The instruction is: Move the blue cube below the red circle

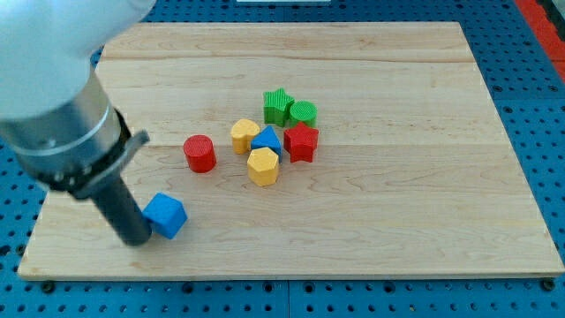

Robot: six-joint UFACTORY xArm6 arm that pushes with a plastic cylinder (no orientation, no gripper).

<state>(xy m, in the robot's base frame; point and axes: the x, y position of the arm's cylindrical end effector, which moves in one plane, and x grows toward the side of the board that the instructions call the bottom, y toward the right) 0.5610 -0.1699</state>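
The blue cube (166,215) lies near the board's lower left. My tip (138,238) rests on the board right against the cube's left side. The red circle (200,153), a short red cylinder, stands above and a little to the right of the cube, with a gap between them.
A cluster sits to the right of the red circle: a yellow block (245,135), a blue triangle (267,141), a yellow hexagon (263,166), a red star (301,142), a green star (277,107) and a green cylinder (304,112). The wooden board (397,221) ends close below the cube.
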